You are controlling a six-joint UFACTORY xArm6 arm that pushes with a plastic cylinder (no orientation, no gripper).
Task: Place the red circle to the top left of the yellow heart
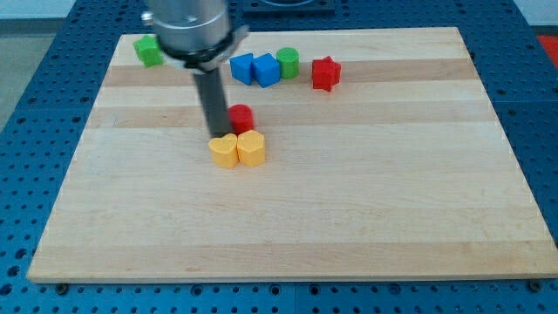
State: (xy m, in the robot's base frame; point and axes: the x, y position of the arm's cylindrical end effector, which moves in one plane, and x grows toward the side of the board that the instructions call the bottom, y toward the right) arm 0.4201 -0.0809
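Note:
The red circle [241,117] sits near the board's middle top, just above two yellow blocks. The yellow heart [224,151] lies at the left of the pair; another yellow block [251,148] touches its right side. My rod comes down from the view's top, and my tip [216,136] stands just left of the red circle and right above the yellow heart, close to both. Whether it touches them I cannot tell.
A green block [149,51] lies at the top left. Two blue blocks [241,67] [266,69], a green cylinder [288,62] and a red star [325,73] form a row at the top middle. The wooden board [349,218] lies on a blue perforated table.

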